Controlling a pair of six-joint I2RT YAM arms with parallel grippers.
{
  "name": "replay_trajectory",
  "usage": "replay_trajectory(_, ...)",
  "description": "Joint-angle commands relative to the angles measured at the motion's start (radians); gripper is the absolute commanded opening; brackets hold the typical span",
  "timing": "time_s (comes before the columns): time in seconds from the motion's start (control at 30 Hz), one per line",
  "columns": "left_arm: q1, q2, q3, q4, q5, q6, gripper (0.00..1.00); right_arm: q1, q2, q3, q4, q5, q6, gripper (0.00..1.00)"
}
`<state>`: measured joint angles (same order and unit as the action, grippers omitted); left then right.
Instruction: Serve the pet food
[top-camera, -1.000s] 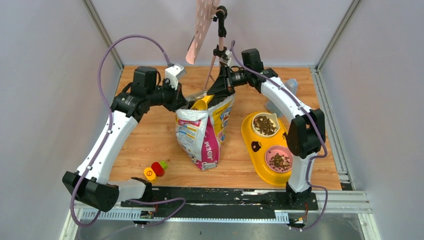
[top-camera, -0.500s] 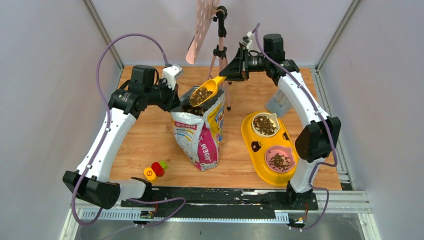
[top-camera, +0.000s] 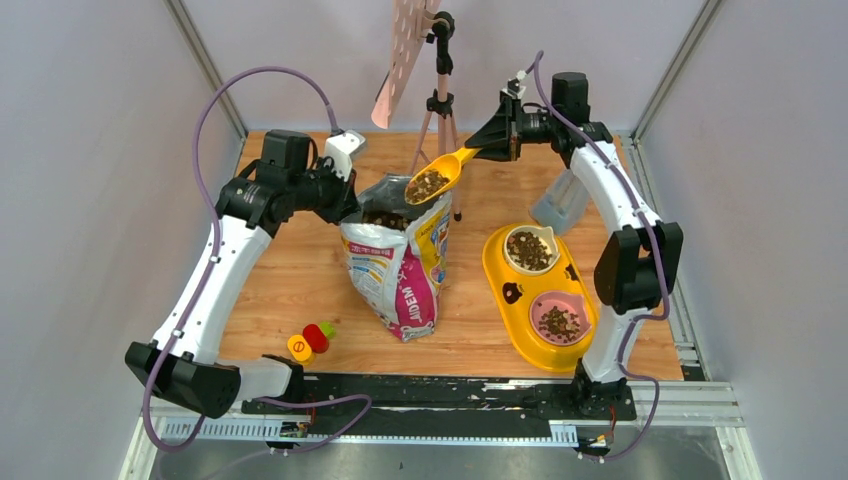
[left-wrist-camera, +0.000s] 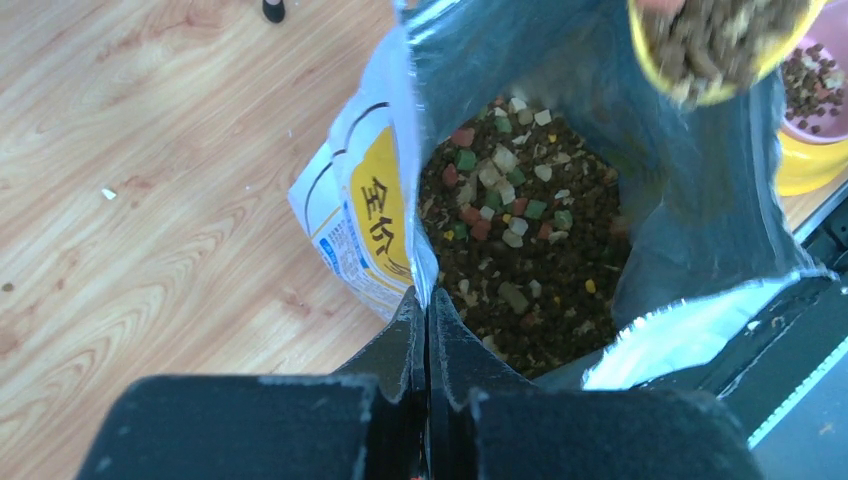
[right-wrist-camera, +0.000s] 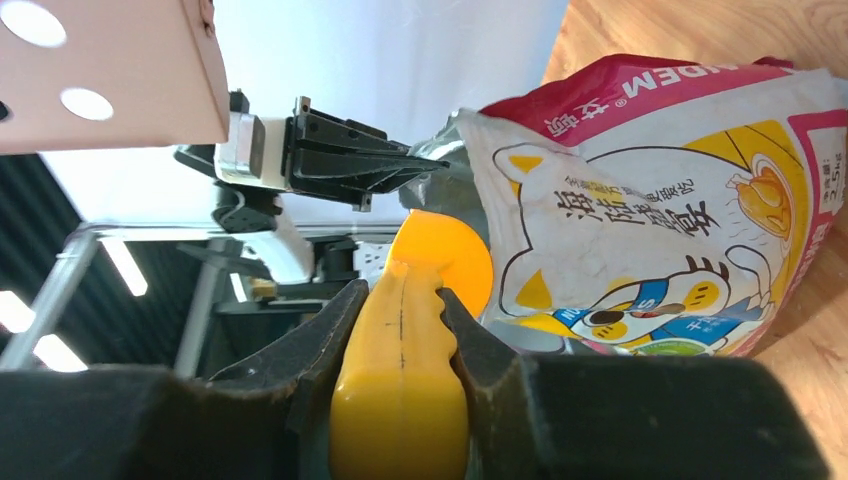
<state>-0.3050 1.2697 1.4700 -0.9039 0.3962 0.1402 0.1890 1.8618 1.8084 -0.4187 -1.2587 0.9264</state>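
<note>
Right gripper (top-camera: 487, 148) pinches yellow plastic scoop (top-camera: 455, 160) by handle; dark-brown kibble pellets (top-camera: 427, 186) heaped just ahead of it, over printed foil bag (top-camera: 400, 275). Left gripper (left-wrist-camera: 426, 305) clamps bag rim. If I tilt while swinging toward yellow double-bowl feeder (top-camera: 500, 265), pellets spill.

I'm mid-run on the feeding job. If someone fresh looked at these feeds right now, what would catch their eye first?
The yellow scoop, heaped with pet food, hangs in the right gripper above the open printed bag at the table's middle. The left gripper is pinched shut on the bag's rim. On the right, a yellow feeder already has food in both bowls.
</note>
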Motion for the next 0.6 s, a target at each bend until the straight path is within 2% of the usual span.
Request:
replay_trajectory(0.0,0.006,-0.018,0.106,0.053,-0.018,0.117,0.0,-0.036,0.105,0.031,0.176,-0.212,0.178,0.0)
replay_trajectory(0.07,0.005,-0.006,0.118,0.032,-0.033,0.158,0.0,-0.033,0.105,-0.05,0.36,-0.213,0.296,0.0)
replay_trajectory(0.23,0.006,0.007,0.141,0.008,-0.043,0.177,0.0,-0.042,0.066,-0.162,0.604,-0.207,0.459,0.0)
replay_trajectory(0.33,0.006,-0.009,0.124,0.016,-0.041,0.187,0.0,-0.049,0.038,-0.166,0.653,-0.213,0.473,0.0)
replay_trajectory(0.57,0.006,-0.039,0.081,0.052,-0.04,0.197,0.0,-0.063,-0.052,-0.185,0.623,-0.222,0.435,0.0)
